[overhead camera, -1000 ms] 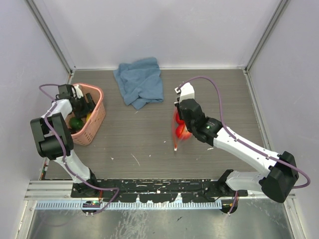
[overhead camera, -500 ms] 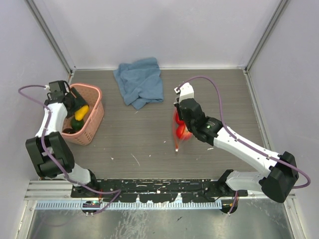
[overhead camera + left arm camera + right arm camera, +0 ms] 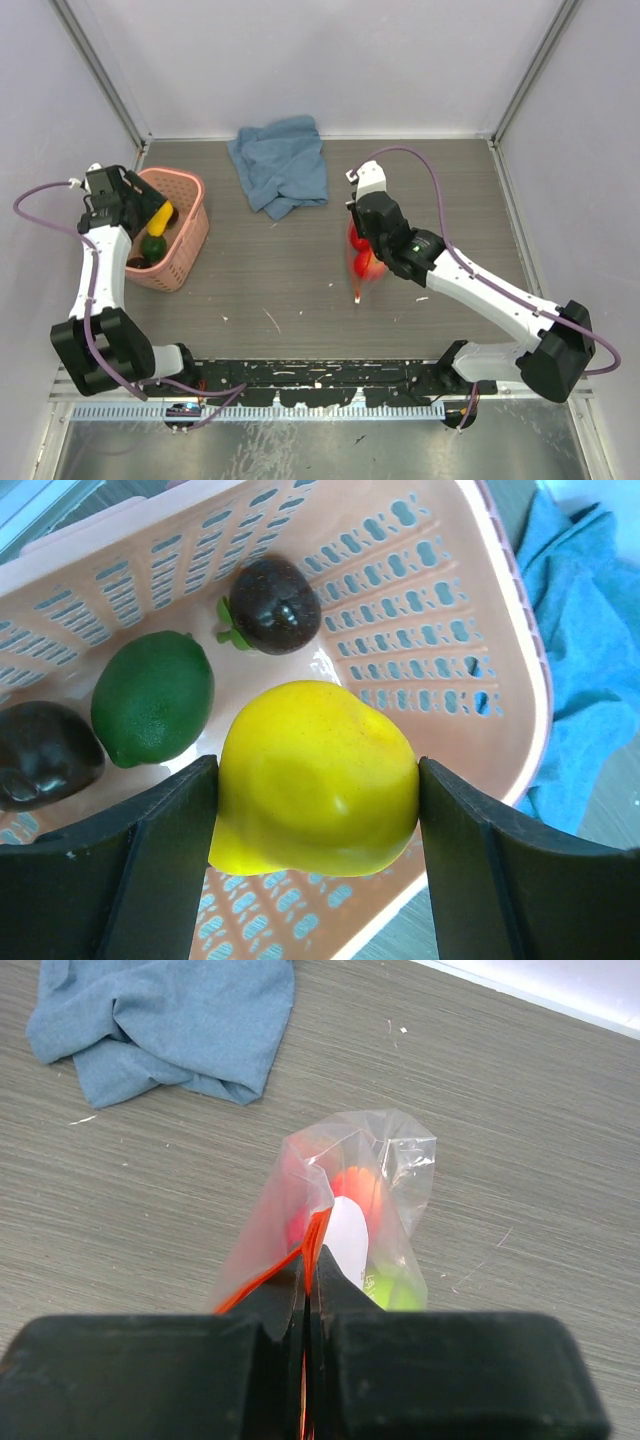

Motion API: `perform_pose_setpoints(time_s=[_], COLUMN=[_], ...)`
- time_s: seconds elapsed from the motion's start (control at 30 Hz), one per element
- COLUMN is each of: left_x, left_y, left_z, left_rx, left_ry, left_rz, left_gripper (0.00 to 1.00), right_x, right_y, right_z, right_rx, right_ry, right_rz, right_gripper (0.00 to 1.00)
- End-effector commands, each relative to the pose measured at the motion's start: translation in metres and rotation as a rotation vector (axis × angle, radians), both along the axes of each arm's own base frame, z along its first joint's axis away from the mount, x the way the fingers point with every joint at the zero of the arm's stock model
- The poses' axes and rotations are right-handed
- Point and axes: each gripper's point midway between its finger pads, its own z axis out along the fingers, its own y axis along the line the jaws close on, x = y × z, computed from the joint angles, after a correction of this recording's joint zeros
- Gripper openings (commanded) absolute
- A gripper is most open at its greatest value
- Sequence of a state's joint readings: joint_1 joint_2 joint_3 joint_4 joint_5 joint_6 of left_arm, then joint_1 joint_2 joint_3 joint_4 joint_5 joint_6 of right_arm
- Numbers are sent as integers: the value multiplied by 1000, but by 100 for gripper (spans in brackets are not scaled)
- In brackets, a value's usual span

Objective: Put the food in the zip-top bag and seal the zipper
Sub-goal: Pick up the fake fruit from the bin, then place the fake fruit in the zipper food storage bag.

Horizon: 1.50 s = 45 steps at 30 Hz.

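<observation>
Grey wood-grain table point(image 3: 290, 275) in view: pink basket point(image 3: 193, 240) sitting at the left edge, crumpled blue cloth point(image 3: 282, 165) lying at the back, well apart from it, white specks point(image 3: 271, 320) scattered near the front.

A dark grey-brown wood-grain tabletop point(image 3: 300, 290) fills the middle, marked with a few pale scratches and specks. Plain pale lavender-white panels close it in: a back wall point(image 3: 320, 60), a left wall point(image 3: 40, 120) and a right wall point(image 3: 580, 130). Slanting aluminium posts point(image 3: 100, 70) stand at the back corners. A black mounting rail point(image 3: 320, 378) runs along the near edge, above a brushed metal sheet point(image 3: 300, 450). Light is even and soft.
</observation>
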<state>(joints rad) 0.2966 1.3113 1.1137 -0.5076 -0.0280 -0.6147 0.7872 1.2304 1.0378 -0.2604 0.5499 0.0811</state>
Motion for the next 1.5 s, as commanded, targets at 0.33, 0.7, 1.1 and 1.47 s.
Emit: perform_pose_setpoints(time_s=[0.33, 0.7, 1.1, 1.47], left_x=[-5, -26, -43, -61], left_y=[-60, -169, -256, -302], left_z=[90, 106, 109, 115], left_rx=[-231, -411, -504, -537], left_ry=[-288, -355, -384, -607], left_rz=[-168, -453, -648, -700], left_gripper=[0, 0, 0, 0], right_x=[7, 12, 33, 38], right_y=[22, 41, 69, 77], right_z=[25, 26, 41, 15], right_rx=[50, 52, 113, 112], right_ry=[-23, 0, -9, 55], right_rz=[39, 87, 89, 60], right_gripper=[1, 1, 1, 0])
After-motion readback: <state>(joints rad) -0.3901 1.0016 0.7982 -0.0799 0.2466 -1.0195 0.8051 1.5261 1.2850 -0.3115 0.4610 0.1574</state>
